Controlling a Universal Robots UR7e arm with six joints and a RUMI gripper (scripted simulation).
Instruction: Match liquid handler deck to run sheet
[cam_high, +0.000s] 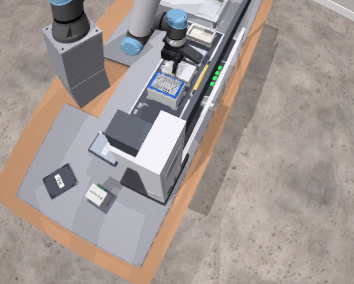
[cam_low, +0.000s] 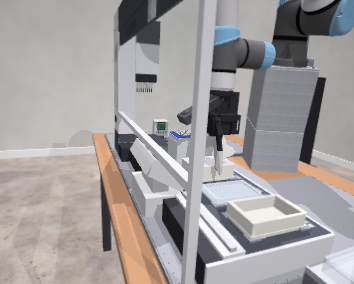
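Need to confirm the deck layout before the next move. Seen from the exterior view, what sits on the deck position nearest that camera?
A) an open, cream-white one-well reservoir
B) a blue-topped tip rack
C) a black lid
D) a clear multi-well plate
A: the open, cream-white one-well reservoir is nearest the camera, its single cavity showing no contents; the clear multi-well plate lies just behind it, and the blue-topped tip rack stands farther back.
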